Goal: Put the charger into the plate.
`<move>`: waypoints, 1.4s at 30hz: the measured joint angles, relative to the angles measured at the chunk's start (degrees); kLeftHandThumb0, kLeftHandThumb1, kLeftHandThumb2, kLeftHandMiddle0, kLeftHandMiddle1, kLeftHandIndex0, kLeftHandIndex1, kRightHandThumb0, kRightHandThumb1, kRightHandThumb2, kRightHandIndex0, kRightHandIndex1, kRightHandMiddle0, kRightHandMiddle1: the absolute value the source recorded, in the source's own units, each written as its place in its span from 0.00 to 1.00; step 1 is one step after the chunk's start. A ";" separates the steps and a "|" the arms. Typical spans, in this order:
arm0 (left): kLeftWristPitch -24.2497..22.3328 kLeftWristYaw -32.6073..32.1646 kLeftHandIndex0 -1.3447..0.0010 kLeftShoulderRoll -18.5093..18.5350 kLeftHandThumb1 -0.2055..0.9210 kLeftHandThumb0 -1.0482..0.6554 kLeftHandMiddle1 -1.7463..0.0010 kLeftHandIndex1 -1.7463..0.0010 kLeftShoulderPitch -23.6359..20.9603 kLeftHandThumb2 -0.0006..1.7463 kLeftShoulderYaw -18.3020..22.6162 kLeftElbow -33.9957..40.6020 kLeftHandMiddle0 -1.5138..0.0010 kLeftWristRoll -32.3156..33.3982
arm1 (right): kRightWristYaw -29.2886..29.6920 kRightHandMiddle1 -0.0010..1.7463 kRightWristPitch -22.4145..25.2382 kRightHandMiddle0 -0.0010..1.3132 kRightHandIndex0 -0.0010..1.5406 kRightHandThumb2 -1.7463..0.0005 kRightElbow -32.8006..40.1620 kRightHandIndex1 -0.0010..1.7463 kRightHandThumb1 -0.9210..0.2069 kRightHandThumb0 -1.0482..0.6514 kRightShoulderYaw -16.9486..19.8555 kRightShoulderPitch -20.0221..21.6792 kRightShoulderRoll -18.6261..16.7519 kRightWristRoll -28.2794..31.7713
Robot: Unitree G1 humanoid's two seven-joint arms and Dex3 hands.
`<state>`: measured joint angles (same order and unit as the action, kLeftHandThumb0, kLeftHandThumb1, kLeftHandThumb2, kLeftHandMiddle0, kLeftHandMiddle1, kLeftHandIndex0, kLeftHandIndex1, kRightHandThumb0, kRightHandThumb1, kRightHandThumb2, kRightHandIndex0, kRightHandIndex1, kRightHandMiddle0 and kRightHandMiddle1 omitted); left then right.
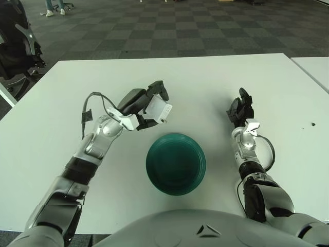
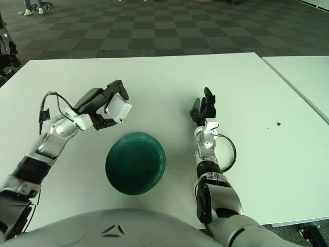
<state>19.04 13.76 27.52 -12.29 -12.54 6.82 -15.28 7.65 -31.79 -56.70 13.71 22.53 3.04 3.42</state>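
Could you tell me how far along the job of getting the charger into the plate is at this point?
Done: the left hand has the white charger grasped and lifted off the table. In hand: it holds the charger just beyond the far-left rim of the green plate, not yet over it. Left: carry it over the plate, which holds nothing, and release. The right hand shows idle, right of the plate.

Two head-mounted eyes, angled forward and down, sharing one close white table.
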 measured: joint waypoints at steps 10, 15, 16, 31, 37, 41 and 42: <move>-4.25 7.34 0.41 0.02 0.27 0.28 0.00 0.00 2.69 0.90 -0.07 10.59 0.17 3.19 | 0.26 0.23 0.00 0.00 0.07 0.51 -1.50 0.00 0.00 0.13 -0.47 0.66 0.19 -0.73; -4.28 10.50 0.41 0.27 0.27 0.28 0.00 0.00 2.69 0.91 -0.12 12.60 0.18 4.43 | 0.34 0.23 0.00 0.00 0.06 0.51 -1.77 0.00 0.00 0.14 -0.75 0.80 0.22 -0.85; -4.40 11.50 0.41 0.41 0.27 0.28 0.00 0.00 2.70 0.90 -0.20 13.01 0.18 4.99 | 0.39 0.23 0.00 0.00 0.06 0.51 -1.78 0.00 0.00 0.14 -0.82 0.81 0.23 -0.87; -7.67 22.99 0.49 3.52 0.38 0.32 0.00 0.00 0.71 0.82 -5.25 18.02 0.28 3.86 | 0.92 0.20 0.00 0.00 0.05 0.50 -1.91 0.00 0.00 0.14 -1.71 0.86 0.36 -0.95; -6.26 22.98 0.50 2.19 0.39 0.32 0.00 0.00 0.44 0.81 -10.09 17.01 0.29 -2.14 | 1.09 0.18 0.00 0.00 0.04 0.50 -1.92 0.00 0.00 0.14 -2.62 0.86 0.54 -2.22; -5.36 23.05 0.50 2.06 0.39 0.32 0.00 0.00 0.33 0.81 -11.06 16.72 0.29 -3.78 | 1.30 0.17 0.00 0.00 0.03 0.50 -1.93 0.00 0.00 0.14 -2.93 0.86 0.57 -2.65; -5.19 23.09 0.50 2.06 0.39 0.32 0.00 0.00 0.23 0.81 -11.22 16.63 0.29 -4.39 | 1.43 0.16 0.00 0.00 0.03 0.49 -1.96 0.00 0.00 0.14 -3.13 0.86 0.57 -2.85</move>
<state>13.85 36.85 29.58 -12.06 -23.76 23.45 -19.67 9.09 -31.78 -58.66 10.59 23.39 3.61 0.56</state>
